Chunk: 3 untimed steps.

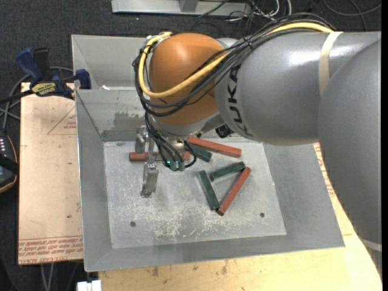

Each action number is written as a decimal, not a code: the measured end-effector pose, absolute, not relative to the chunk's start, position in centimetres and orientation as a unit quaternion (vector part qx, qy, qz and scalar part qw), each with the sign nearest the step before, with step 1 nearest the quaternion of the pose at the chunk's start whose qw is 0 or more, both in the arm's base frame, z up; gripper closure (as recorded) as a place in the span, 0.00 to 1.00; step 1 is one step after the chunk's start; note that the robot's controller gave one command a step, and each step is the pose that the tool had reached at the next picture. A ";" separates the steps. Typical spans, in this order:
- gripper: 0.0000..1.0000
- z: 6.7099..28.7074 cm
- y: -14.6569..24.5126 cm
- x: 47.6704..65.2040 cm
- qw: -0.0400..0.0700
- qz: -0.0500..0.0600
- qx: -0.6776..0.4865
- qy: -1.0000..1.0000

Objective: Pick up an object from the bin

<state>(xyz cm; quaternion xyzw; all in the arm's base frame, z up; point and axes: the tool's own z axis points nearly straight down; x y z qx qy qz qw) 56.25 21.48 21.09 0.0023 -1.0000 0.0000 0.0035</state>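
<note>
Metal of the bin (91, 162) is all I have at the far left: a sloped grey wall, then scuffed floor with nothing lying on it.

Next comes my pincer (146, 159), low over the left-centre of the floor. Its fingers (148, 179) stand wide apart, one toward the back wall and one toward the front. The left end of a red-brown stick (136, 157) lies flat between them. As far as I can see neither finger touches it, so I have hold of nothing yet. The rest of that stick runs rightward under my wrist and its orange cover (182, 77), so I cannot see its full length.

Just right of the pincer a dark green stick (201, 154) and a red stick (219, 148) lie close together. Whether they rest on the far end of my stick I cannot tell. Further right, well apart from the pincer, three more sticks lie in a loose triangle (223, 183), two green and one red.

I judge this to be the grasp itself: I am placed astride the stick but have not closed. The next move calls for bringing the fingers together squarely across the stick's narrow width, then lifting straight up. I would go gently, in case the neighbours to the right lean on its hidden end and drag or tip it.
</note>
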 end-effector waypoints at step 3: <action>1.00 7.3 19.0 65.6 -0.001 -0.001 0.149 -0.989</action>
